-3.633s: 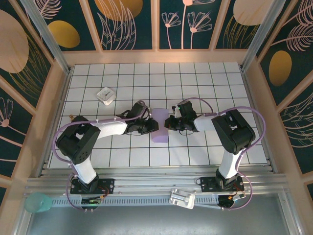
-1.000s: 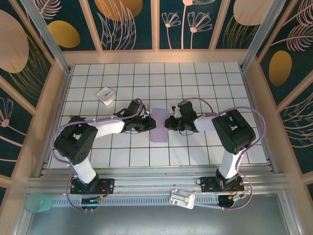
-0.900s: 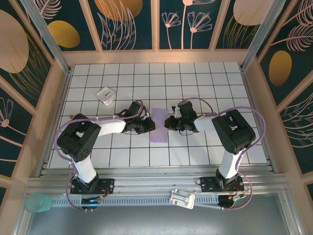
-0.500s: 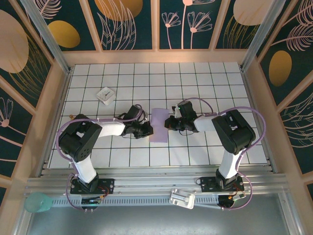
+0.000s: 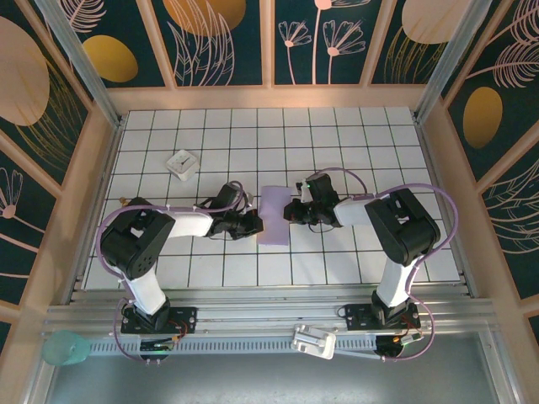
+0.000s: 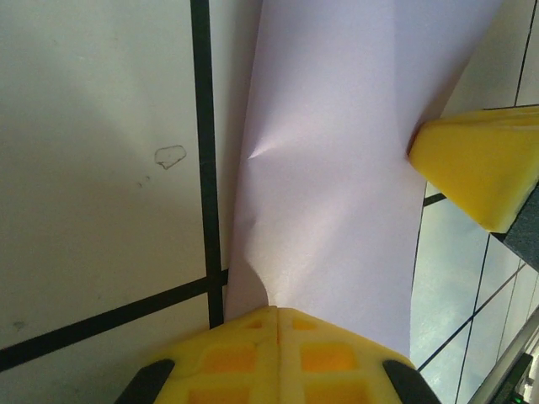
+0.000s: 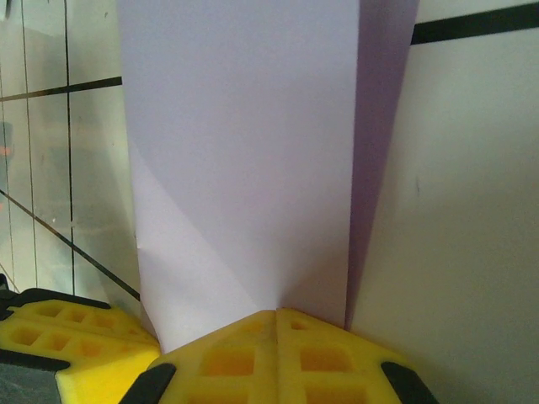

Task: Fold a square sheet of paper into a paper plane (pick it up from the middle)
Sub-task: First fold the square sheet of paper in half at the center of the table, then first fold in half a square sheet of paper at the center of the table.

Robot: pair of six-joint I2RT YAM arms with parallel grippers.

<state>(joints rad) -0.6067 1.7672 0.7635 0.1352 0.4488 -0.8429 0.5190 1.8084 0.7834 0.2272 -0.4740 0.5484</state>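
As it lies between them, lavender paper (image 5: 274,217), edges pinched by left claw (image 5: 255,224), right claw (image 5: 289,210)

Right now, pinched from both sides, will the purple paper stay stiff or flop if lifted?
Probably floppy: the paper buckles ahead of the left gripper. Likely very light, being a thin sheet. The folded layers at the right gripper may stiffen it slightly.
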